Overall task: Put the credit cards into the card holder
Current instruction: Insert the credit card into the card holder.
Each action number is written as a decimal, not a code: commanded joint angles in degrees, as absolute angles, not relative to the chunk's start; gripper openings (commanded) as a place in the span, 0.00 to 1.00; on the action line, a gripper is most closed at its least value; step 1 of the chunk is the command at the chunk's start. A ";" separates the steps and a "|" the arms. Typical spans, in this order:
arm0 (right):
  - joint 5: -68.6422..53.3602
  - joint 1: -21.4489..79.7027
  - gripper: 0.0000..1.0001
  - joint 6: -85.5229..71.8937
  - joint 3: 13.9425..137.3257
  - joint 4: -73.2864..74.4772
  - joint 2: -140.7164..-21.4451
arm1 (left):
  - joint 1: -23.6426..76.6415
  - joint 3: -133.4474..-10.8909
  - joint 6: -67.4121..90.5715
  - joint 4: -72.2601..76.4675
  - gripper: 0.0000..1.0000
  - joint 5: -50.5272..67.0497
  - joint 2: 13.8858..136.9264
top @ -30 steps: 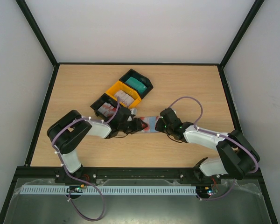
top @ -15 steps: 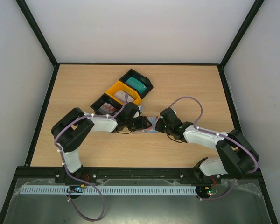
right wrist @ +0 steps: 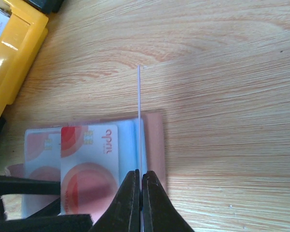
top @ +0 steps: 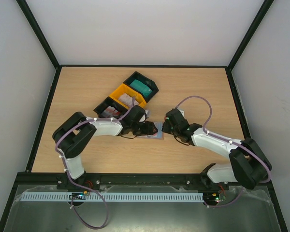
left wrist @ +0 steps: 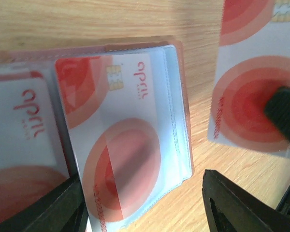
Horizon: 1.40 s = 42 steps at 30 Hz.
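The flat pinkish-brown leather-like folding card holder (left wrist: 180, 72) lies open on the wooden table (top: 193, 87), mid-table just in front of the black and yellow plastic trays (top: 128, 96). Its pale blue-grey pockets face up, and two pocketed red-and-white cards (left wrist: 116, 145) show through. My right gripper (right wrist: 141, 191) pinches a red-and-white plastic credit card (right wrist: 139, 96) edge-on over the holder's right side. My left gripper (left wrist: 145, 208) stands wide over the holder, clamping nothing. Since a second ago it has slid right, covering more of the holder.

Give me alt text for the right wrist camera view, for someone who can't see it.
The right gripper pinches a card, seen edge-on, over the open card holder on the wooden table. Another red-and-white card sits in its pocket; a yellow tray shows top left.
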<state>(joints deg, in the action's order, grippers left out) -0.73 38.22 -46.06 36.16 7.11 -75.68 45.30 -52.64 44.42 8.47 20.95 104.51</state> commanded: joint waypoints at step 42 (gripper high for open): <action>1.95 38.23 0.02 -46.22 33.62 8.17 -72.70 | 46.74 -56.14 38.08 -1.12 0.25 17.18 106.85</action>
<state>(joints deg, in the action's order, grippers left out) -0.19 38.22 -45.54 34.89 8.23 -74.87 46.44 -56.40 38.92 0.47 18.63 105.36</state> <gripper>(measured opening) 0.022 0.276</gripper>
